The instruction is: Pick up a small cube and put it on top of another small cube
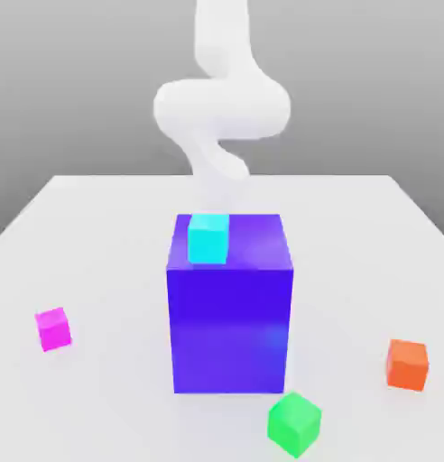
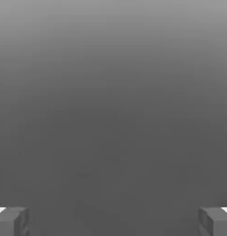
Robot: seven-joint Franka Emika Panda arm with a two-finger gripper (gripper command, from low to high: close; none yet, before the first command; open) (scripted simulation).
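Centrally in the exterior view stands a big blue block on the pale counter, and a small cyan cube rests on the block's top face, toward its front edge and a little to the frame's left of middle. Behind the block, in the upper middle of the frame, the white arm curls down from the top edge. The magenta cube sits on the counter at the lower left of the frame, well apart from the block. The green cube lies at the bottom of the frame, just right of centre and near the block's front right corner, turned at a slight angle to it. An orange cube sits at the lower right, also clear of the block. Magenta and green are well apart, with the block's front between them. In the hand view the tool is released: its two grey fingertips stand wide apart at the two lower corners of the frame, with nothing between them.
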